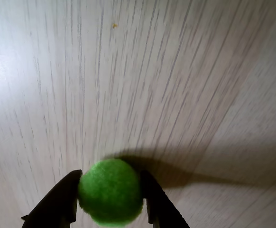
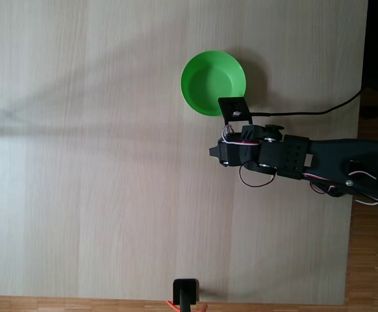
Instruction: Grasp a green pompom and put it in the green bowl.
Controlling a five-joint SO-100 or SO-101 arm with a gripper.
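Green pompom between the two dark jaws in the wrist view, one jaw against each flank, ball bulging past both at the bottom edge of the picture; gripper still closing on the pompom, about a third open, with pale wood-grain surface beyond and a long shadow trailing toward 3 o'clock. Whether at the surface or clear of it, not certain; height not readable. In the fixed view, arm reaching in from the right edge, its dark wrist end near centre-right, green bowl lying toward 11 o'clock from that wrist end, close by, apparently empty; pompom itself hidden under the arm there. Step in hand, as a judgement: close the jaws on the pompom to grasp it. To do well in the carry that follows: hold squeeze steady, no loosening on the way, since a fuzzy ball compresses and can roll out of a slack pinch; keep enough height to pass over the rim instead of nudging a light plastic bowl aside; swing toward 11 o'clock until the jaws hang over the bowl's middle, not its near wall; release only then, opening fully so fibres do not cling to a finger.
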